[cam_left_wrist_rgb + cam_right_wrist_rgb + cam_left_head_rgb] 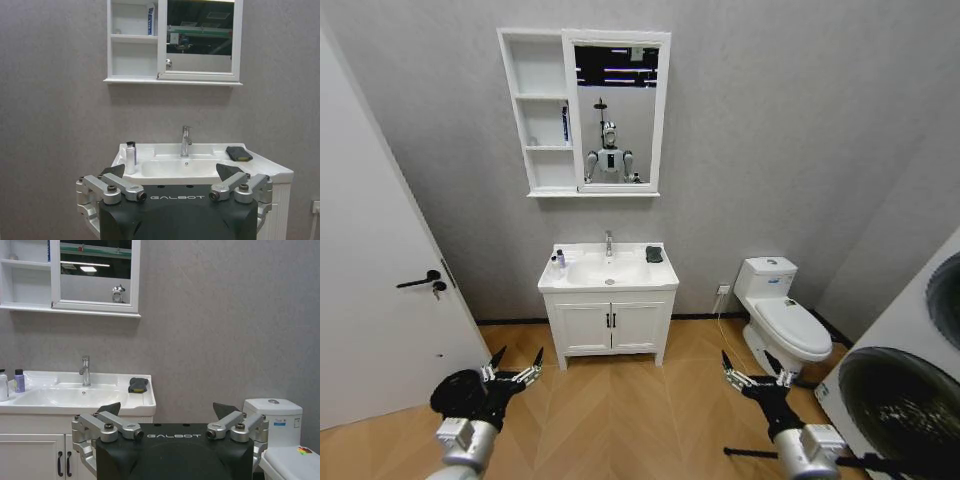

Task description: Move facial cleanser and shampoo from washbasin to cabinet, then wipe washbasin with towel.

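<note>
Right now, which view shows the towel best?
The left wrist view: the towel lies unobstructed on the washbasin rim, right of the tap. The right wrist view shows it similarly; the head view makes it a small dark patch.

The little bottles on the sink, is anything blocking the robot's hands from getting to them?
Nothing visible. Bare wooden floor lies between the open left gripper, the open right gripper and the white ceramic washbasin, where two small bottles stand at its left edge.

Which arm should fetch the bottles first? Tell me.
Probably left: the bottles stand on the washbasin rim's left side, nearer the left gripper. Both the left and right gripper are open, far back.
</note>
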Motion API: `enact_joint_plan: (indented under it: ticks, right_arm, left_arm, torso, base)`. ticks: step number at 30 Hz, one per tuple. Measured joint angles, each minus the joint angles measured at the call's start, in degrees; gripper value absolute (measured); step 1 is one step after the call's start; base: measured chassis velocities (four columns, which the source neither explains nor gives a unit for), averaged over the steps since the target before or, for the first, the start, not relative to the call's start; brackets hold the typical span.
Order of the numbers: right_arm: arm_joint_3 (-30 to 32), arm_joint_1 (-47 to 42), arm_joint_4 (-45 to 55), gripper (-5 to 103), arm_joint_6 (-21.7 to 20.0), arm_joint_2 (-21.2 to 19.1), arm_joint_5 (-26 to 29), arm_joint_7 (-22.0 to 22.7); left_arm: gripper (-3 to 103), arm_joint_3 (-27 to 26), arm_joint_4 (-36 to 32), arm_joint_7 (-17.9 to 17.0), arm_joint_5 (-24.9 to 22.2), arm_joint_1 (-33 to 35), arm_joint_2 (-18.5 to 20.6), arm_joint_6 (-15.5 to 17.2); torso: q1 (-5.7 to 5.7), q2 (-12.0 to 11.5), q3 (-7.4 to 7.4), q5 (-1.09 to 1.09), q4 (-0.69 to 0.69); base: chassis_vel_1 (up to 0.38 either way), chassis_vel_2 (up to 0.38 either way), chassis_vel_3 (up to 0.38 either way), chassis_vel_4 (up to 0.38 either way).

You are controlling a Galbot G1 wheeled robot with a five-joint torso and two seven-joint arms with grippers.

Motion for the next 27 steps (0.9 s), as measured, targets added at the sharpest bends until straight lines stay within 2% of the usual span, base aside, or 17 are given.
enact_joint_plan:
  ticks: [27]
  right_arm:
    - [0.3,-1.8,1.3,100,0.3,0.6,-2.8,-3.8]
  left_arm:
    - [100,-1.5,-1.4,0.6,-0.2,1.2,-0.8,-0.6]
  torso:
    - [0.0,0.0,0.0,0.0,0.0]
  base:
    - [0.0,0.0,0.0,0.0]
